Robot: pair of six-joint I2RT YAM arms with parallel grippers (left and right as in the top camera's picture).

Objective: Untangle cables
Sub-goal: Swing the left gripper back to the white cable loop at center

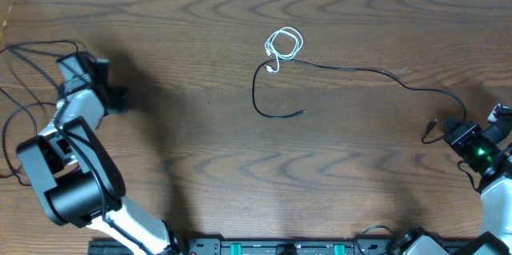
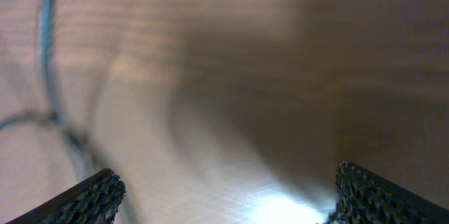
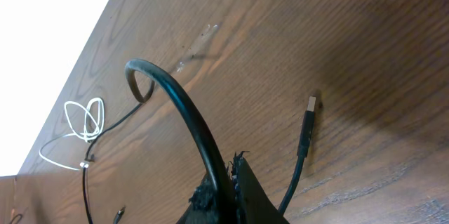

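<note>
Table (image 1: 176,159): dark wood grain, carrying the cords and both arms.
White cord (image 1: 285,44): gathered in a small, loose coil of several loops on the far side of the table, near the middle. A short tail leaves the coil toward the near side and meets the black cord.
Black cord (image 1: 360,69): starts just beside the white coil, runs right across the table in a shallow wave, then bends down to the right gripper. From the same starting point a second stretch curves left and toward the near side in an open C. It ends in a small tip (image 1: 303,112) lying free on the wood.
Crossing: the white tail and the black cord touch just below the coil. It cannot be told whether they are looped together or merely overlap.
Right gripper (image 1: 464,137): at the right edge of the table, fingers closed on the black cord. In the right wrist view the cord rises from the fingers in a raised arch, then drops to the wood and leads off toward the white coil.
Plug (image 3: 309,115): metal-tipped end of the black cord, flat on the table just beside the right gripper. Its lead runs back toward the fingers.
Left gripper (image 2: 224,206): at the left side of the table, well apart from the white cord and the first black cord. Its fingers are spread wide, low over the wood.
Second black cord: a thicker one lies looped at the table's left edge beside the left arm. It is blurred in the left wrist view.
</note>
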